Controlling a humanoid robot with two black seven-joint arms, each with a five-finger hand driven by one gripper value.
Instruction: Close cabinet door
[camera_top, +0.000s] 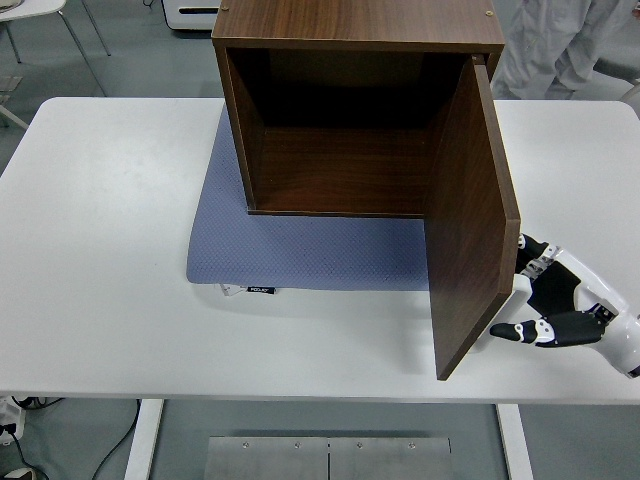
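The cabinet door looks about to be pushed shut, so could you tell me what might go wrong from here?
1. The right hand touches the cabinet door only near its free lower edge, with spread fingers; it could slip off.
2. The cabinet sits on a blue mat, so a hard push might shift the whole box rather than swing the door.

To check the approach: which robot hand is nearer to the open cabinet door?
Right. The right robot hand is at the outer face of the cabinet door, fingers spread beside its free edge. The left one is out of view.
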